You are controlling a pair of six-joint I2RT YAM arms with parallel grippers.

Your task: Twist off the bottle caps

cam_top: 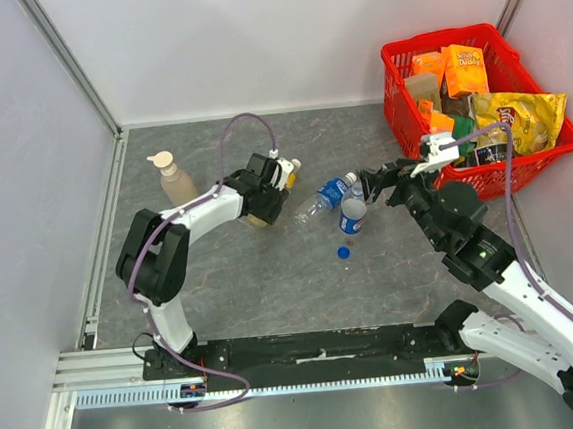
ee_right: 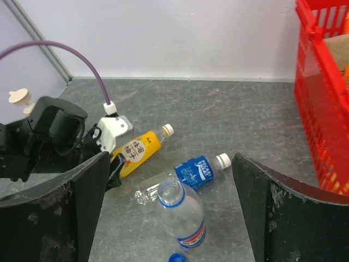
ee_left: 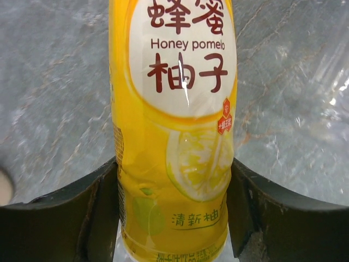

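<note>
A yellow juice bottle (ee_left: 174, 109) lies on the grey table, its white cap (cam_top: 293, 164) screwed on. My left gripper (ee_left: 175, 164) is shut on this bottle's lower body, one finger pressed against each side. A clear bottle with a blue label (cam_top: 330, 196) lies beside it with its white cap (cam_top: 351, 179) on. A second clear bottle (ee_right: 182, 213) stands upright with an open neck, and a loose blue cap (cam_top: 344, 253) rests on the table in front of it. My right gripper (cam_top: 367, 185) hovers open just right of the standing bottle, holding nothing.
A red basket (cam_top: 401, 84) full of snack packets stands at the back right, close to my right arm. A beige pump-top soap bottle (cam_top: 175, 179) stands at the left, behind my left arm. White walls enclose the table on three sides.
</note>
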